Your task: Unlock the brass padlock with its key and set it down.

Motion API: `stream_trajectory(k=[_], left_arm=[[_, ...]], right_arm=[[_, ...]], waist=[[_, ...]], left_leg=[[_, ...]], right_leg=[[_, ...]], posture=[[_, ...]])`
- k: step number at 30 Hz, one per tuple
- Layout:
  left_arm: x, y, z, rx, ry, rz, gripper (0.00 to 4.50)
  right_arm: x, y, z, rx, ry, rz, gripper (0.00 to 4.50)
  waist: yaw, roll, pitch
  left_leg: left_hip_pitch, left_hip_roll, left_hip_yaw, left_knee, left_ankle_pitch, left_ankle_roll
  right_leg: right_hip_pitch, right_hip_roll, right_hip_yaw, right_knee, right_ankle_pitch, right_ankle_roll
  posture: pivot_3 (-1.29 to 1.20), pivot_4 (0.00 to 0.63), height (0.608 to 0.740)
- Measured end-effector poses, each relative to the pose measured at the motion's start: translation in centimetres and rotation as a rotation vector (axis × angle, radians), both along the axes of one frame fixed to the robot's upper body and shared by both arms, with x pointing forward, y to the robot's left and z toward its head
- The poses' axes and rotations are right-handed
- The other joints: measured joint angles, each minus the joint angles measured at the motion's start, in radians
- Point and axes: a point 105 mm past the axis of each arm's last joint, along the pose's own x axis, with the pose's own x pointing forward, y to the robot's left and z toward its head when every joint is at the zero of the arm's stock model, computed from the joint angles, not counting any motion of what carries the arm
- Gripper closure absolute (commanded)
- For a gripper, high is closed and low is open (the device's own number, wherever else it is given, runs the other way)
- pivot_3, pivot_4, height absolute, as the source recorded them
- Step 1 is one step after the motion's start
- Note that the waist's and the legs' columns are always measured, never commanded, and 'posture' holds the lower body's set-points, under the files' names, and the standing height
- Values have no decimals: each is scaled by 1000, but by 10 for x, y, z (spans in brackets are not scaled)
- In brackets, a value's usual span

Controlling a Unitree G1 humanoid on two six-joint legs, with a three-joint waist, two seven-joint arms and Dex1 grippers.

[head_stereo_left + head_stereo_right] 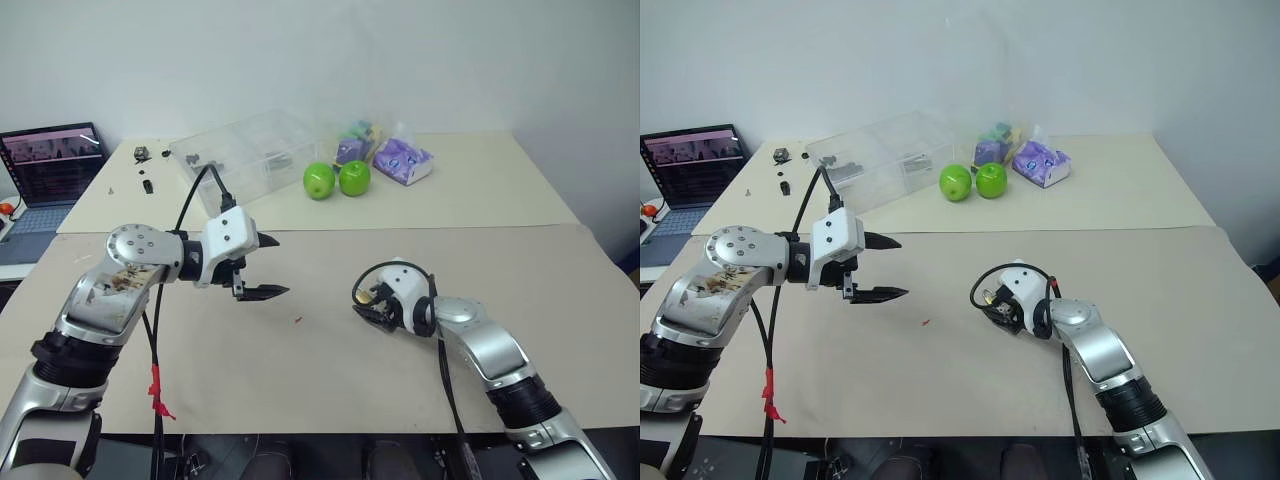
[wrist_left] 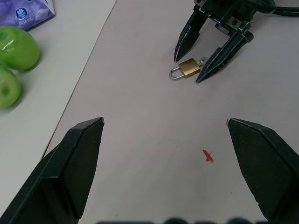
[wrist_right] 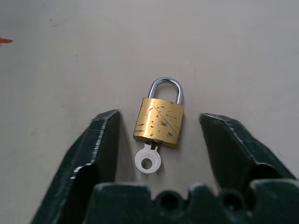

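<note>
Black fingers of the right gripper (image 3: 156,154) stand on either side of the brass padlock (image 3: 159,122), parted and not yet touching it, so nothing is gripped. That padlock lies flat on the tan table (image 1: 330,380), its silvery shackle (image 3: 166,88) pointing toward 12 o'clock away from the wrist and looking seated in the body, while the small silver key (image 3: 148,161) sits in the keyway at 6 o'clock, nearest the palm. Farther out, at about 9 o'clock across the table from the head camera, the left gripper (image 1: 263,266) hovers wide apart and empty, aimed toward the lock. Beyond, at 12 o'clock, sit two green apples (image 1: 337,179), a clear plastic box (image 1: 245,150) and purple packets (image 1: 402,160). Judging from this, the risk is a squeeze that slides the flat, slick body sideways or pinches the key head askew, twisting the lock away rather than turning the key.
</note>
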Motion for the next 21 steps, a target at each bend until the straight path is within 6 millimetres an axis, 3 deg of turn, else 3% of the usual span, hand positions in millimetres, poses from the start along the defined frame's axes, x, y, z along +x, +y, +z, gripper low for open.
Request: stream_trajectory(k=[4,13,17,21], left_arm=[[0,0,-1,0,6,2,0],[-6,8,-8,13,43,26,0],[-3,15,-3,18,18,63,0],[-5,25,-3,37,0,107,0]], right_arm=[[0,2,1,7,-3,4,3568],[-2,14,5,-7,7,100,3583],[6,52,27,-25,-62,253,3583],[-1,95,28,-103,-120,479,3583]], waist=[[-4,0,0],[-8,0,0],[-17,0,0],[-21,0,0]], left_leg=[[0,2,0,0,0,0],[0,9,2,0,0,1],[1,14,5,-1,-1,1],[2,18,5,-1,-2,3]], right_leg=[[0,2,2,0,0,0],[-2,10,5,0,0,0],[-4,15,5,2,0,0],[-5,18,5,3,1,-1]], posture=[[0,150,740],[0,150,740],[0,150,740],[0,150,740]])
